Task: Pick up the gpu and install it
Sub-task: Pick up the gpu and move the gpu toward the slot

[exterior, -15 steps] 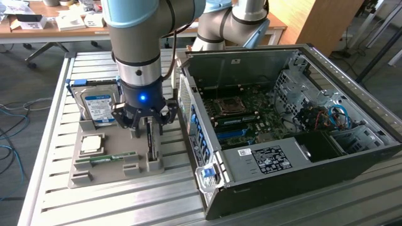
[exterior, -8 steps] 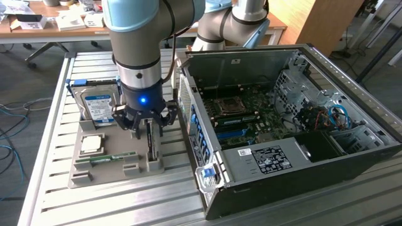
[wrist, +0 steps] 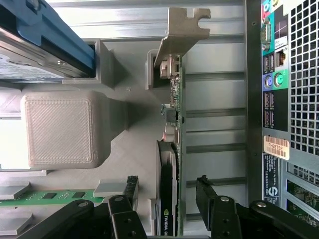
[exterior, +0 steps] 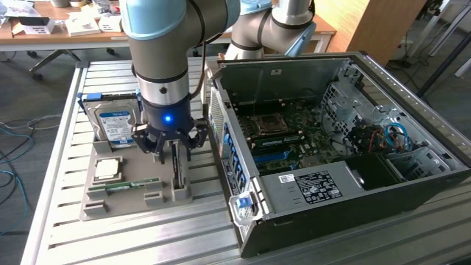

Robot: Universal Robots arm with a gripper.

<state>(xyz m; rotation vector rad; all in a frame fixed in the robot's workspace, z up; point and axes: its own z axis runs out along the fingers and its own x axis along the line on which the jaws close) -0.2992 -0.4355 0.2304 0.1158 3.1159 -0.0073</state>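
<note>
The counter (exterior: 59, 182) carries the open computer case (exterior: 346, 154), whose rear wall runs just beside the grey holder (exterior: 158, 197) where the gpu (wrist: 174, 99) stands on edge. My gripper (wrist: 168, 191) straddles the card with its fingers (wrist: 130, 191) spread. As I judge it, an off-centre squeeze could tilt it. Room on the case side is narrow.

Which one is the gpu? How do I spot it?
Find the big open black computer case; to the exterior view's left of it sits a grey plastic tray. The gpu is the thin dark card standing on edge at the tray's case-side, between the open jaws of the black gripper. Unlike the green RAM stick and blue-labelled hard drive, it has a silver bracket at one end.
</note>
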